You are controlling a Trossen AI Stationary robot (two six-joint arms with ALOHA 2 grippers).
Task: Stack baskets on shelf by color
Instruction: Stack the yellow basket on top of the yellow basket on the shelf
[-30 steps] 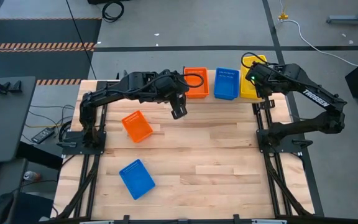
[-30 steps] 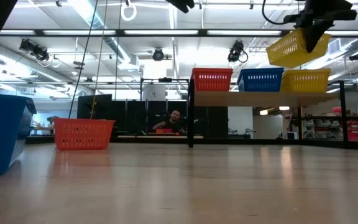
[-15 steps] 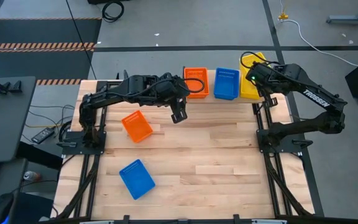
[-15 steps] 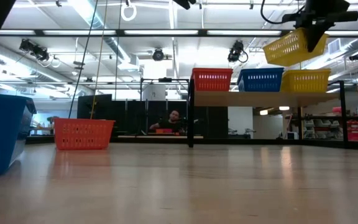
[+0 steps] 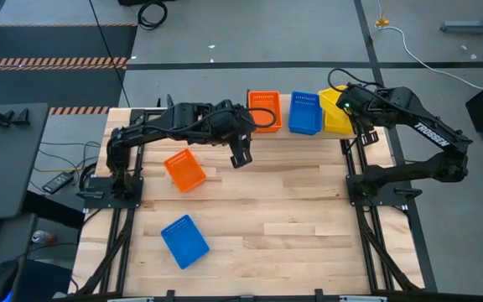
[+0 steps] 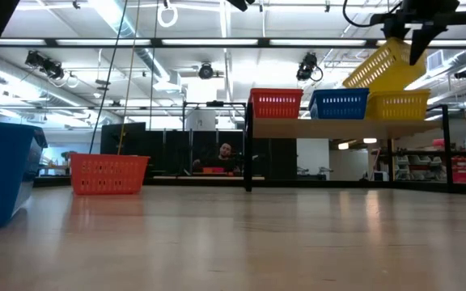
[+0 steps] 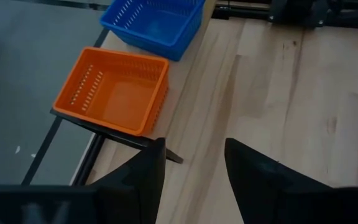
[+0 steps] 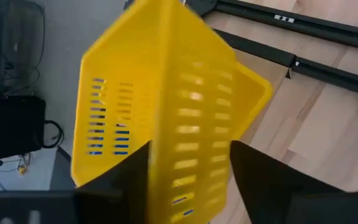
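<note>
While the shelf [image 6: 330, 123] stands at the far edge of the tabletop [image 5: 292, 201], 6 baskets can be counted: 2 orange, 2 blue and 2 yellow. 3 of them sit in a row on the shelf: an orange basket on the shelf [image 5: 264, 111] at its left end, a blue basket on the shelf [image 5: 305, 112] in the middle, and a yellow basket on the shelf [image 6: 398, 105] at its right end. Whether any of these 3 is a nested stack cannot be told.

The tilted yellow basket [image 6: 379, 69] hangs steeply slanted just above the shelf's right end, its lower edge near the yellow one below. The right gripper [image 8: 190, 180] is over that end with the basket's wall between its fingers; whether it clamps the wall cannot be told.

The left gripper [image 7: 194, 180] hovers in front of the shelf's left end, jaws apart and empty.

In front of the shelf and left of it, 1 loose orange basket [image 5: 184, 170] lies on the tabletop, and 1 loose blue basket [image 5: 184, 240] lies farther from the shelf.
</note>
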